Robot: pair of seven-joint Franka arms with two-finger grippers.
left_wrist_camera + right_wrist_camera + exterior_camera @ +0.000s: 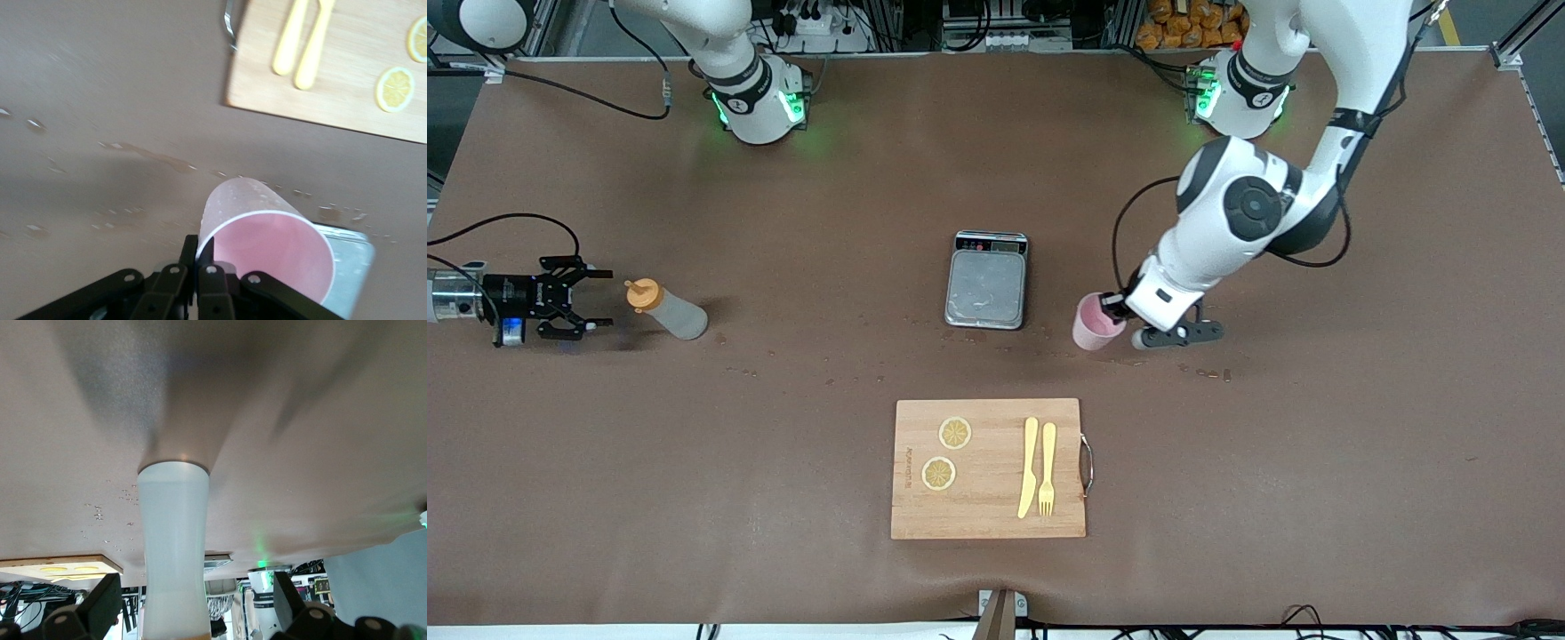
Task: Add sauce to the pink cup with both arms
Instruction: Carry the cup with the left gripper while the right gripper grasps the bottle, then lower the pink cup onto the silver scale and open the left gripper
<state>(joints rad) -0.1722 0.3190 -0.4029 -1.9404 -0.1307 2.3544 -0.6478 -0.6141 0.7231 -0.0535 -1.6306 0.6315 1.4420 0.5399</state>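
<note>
The pink cup (1097, 324) is beside the scale, toward the left arm's end of the table. My left gripper (1117, 307) is shut on its rim, one finger inside and one outside. In the left wrist view the cup (267, 233) tilts away from the pinching left gripper (202, 252). The sauce bottle (669, 310) stands at the right arm's end of the table with its orange cap (640, 293) on. My right gripper (601, 299) is level with the cap, open and just short of it. In the right wrist view the bottle (173, 540) rises between the right gripper's (195, 597) spread fingers, untouched.
A grey scale (986, 282) sits mid-table; its corner (353, 267) shows by the cup. Nearer the front camera lies a wooden cutting board (989, 468) with two lemon slices (955, 433), a yellow knife and fork (1038, 467). Small droplets (1214, 374) dot the brown mat.
</note>
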